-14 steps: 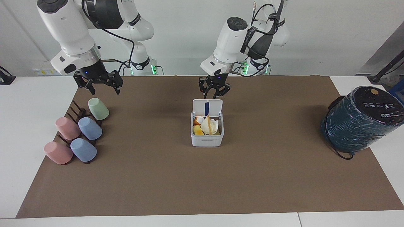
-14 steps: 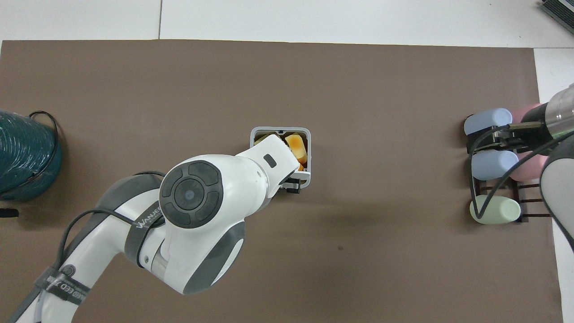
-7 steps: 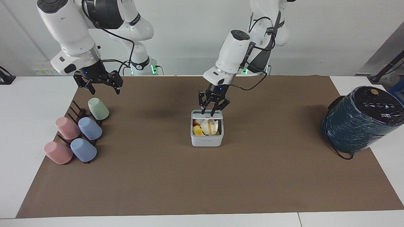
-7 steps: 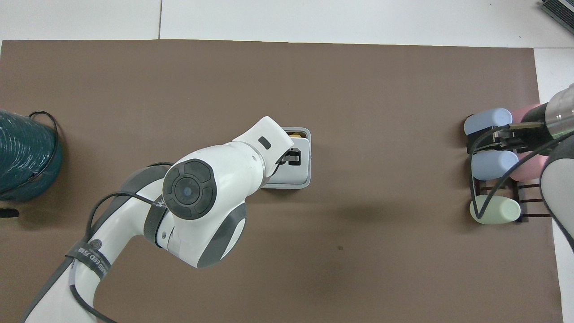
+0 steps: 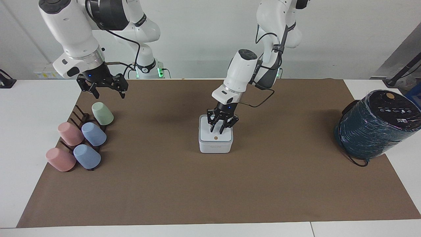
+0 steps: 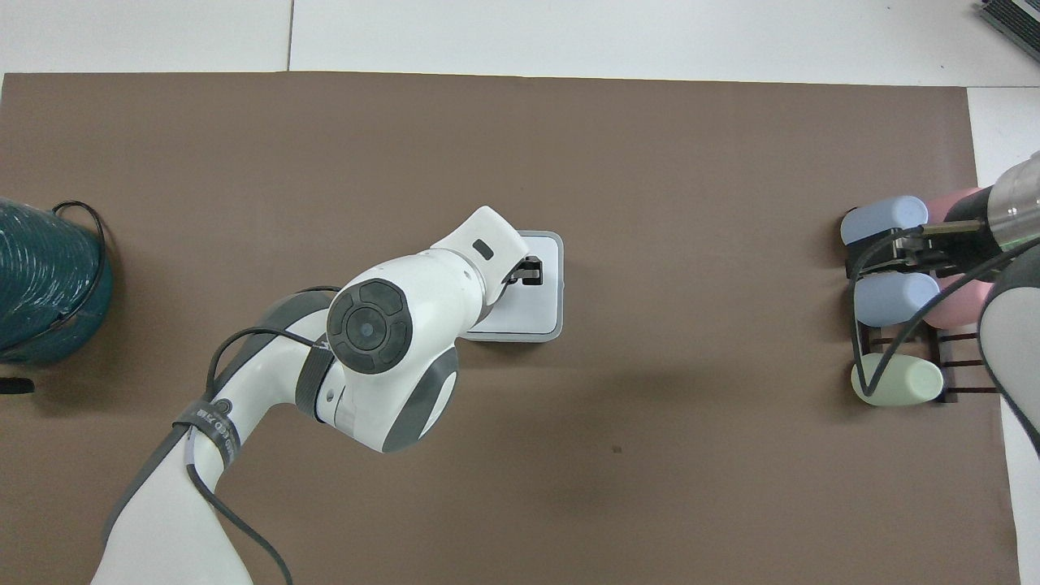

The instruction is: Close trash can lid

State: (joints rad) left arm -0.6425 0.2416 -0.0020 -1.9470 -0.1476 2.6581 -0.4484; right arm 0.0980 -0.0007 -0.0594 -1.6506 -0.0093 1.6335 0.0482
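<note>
The white trash can (image 5: 215, 147) stands at the middle of the brown mat. Its lid (image 5: 217, 136) lies flat on top, with the orange-brown dot facing up. My left gripper (image 5: 217, 130) points down with its fingertips on the lid, fingers a little apart and holding nothing. In the overhead view the left gripper (image 6: 529, 272) is over the lid (image 6: 524, 313), and the arm hides part of the trash can (image 6: 559, 286). My right gripper (image 5: 109, 94) waits open in the air over the cup rack; it also shows in the overhead view (image 6: 876, 258).
A large dark teal wrapped cylinder (image 5: 375, 126) stands at the left arm's end of the mat, also in the overhead view (image 6: 45, 284). A dark rack with a green cup (image 5: 102, 113), pink cups (image 5: 69, 133) and blue cups (image 5: 93, 134) is at the right arm's end.
The lid went from standing upright to flat on the can, hiding the contents. My left gripper came forward and down with it onto the lid. The right arm stayed still.
</note>
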